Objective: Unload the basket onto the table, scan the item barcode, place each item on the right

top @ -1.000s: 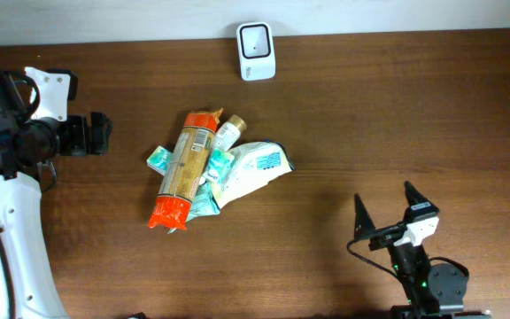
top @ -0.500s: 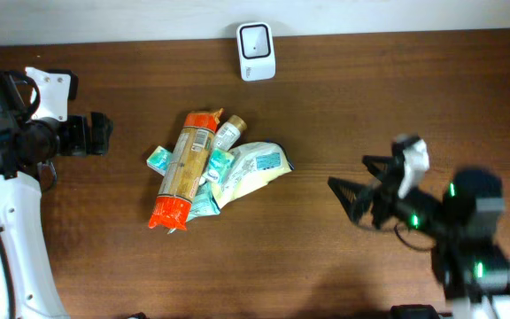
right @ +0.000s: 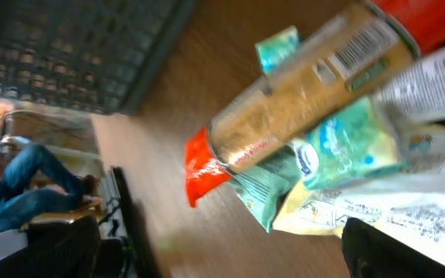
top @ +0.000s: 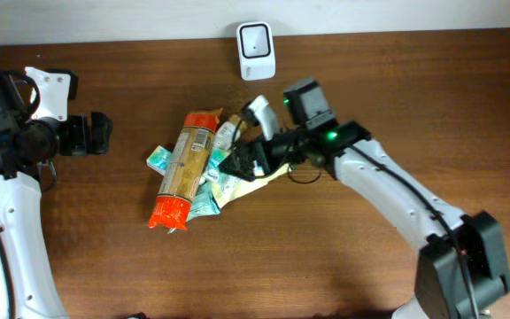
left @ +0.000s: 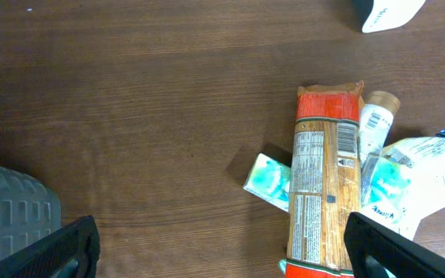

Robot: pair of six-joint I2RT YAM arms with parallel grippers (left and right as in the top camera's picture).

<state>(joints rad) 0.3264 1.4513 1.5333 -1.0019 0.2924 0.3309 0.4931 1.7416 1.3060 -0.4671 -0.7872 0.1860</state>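
A heap of goods lies left of centre on the brown table (top: 414, 106). On top is a long packet (top: 182, 173) with orange-red ends, running from far to near, and its barcode (left: 348, 139) faces up near the far end. A small bottle (top: 228, 131) with a tan cap lies touching its right side. Below them lie a teal sachet (top: 158, 159) on the left and a white pouch (top: 242, 188) on the right. The white scanner (top: 256, 50) stands at the far edge, well apart from the heap.

The right gripper (top: 237, 162) hangs over the right side of the heap, above the pouch and just beside the bottle. Its 2 fingers are spread wide with nothing between them. They do not touch the pouch.

The left gripper (top: 100, 135) is at the left edge, apart from the heap, its fingers also spread and holding nothing.
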